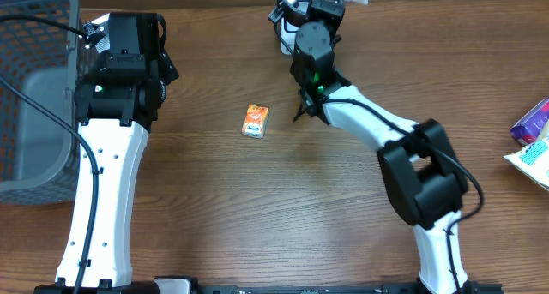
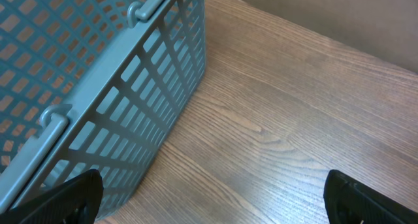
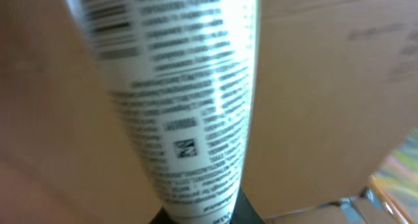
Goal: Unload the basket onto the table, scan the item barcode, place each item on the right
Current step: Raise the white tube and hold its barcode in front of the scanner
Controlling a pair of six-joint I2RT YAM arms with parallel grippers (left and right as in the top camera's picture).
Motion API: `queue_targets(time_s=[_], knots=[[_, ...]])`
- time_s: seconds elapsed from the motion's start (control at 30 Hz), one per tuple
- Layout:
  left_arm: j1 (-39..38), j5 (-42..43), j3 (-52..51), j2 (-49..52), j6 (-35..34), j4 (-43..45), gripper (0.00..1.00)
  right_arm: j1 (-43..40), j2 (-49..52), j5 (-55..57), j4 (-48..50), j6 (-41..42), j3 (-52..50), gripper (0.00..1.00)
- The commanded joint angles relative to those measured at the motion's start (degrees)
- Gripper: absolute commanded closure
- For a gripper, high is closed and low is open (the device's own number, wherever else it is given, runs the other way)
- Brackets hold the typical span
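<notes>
The item is a white tube (image 3: 189, 106) covered in fine black print, filling the middle of the right wrist view. A barcode (image 3: 108, 21) shows on its upper left and a small square code (image 3: 185, 147) lower down. My right gripper (image 3: 199, 219) is shut on the tube's near end, with black fingers (image 3: 247, 211) showing on either side of it. Overhead, the right gripper (image 1: 322, 7) is raised at the table's back edge, centre. My left gripper (image 2: 212, 204) stands wide open over bare wood beside the basket, holding nothing.
A grey mesh basket (image 1: 34, 88) stands at the far left, its wall (image 2: 111, 87) close to my left gripper. A small orange packet (image 1: 255, 121) lies mid-table. A purple packet (image 1: 533, 121) and a white one (image 1: 532, 161) lie at the right edge.
</notes>
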Motion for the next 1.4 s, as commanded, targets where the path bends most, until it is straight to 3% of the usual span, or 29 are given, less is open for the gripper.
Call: queue_targets(time_s=[0.0, 0.23, 0.47, 1.07, 1.37], knots=[[0.2, -0.8, 0.0, 0.3, -1.0, 0.2, 0.00, -0.4, 3.1, -4.3, 10.0, -6.2, 1.3, 0.96], [0.2, -0.8, 0.0, 0.3, -1.0, 0.2, 0.00, -1.3, 9.8, -10.6, 18.1, -8.5, 1.3, 0.96], [0.2, -0.8, 0.0, 0.3, -1.0, 0.2, 0.00, -5.2, 12.8, -13.9, 20.2, -10.4, 1.3, 0.96], [0.2, -0.8, 0.0, 0.3, -1.0, 0.2, 0.00, -8.7, 20.0, -23.9, 20.5, -5.4, 1.8, 0.96], [0.2, -0.8, 0.0, 0.3, -1.0, 0.2, 0.00, -9.1, 22.5, -25.8, 19.0, -2.2, 7.4, 0.96]])
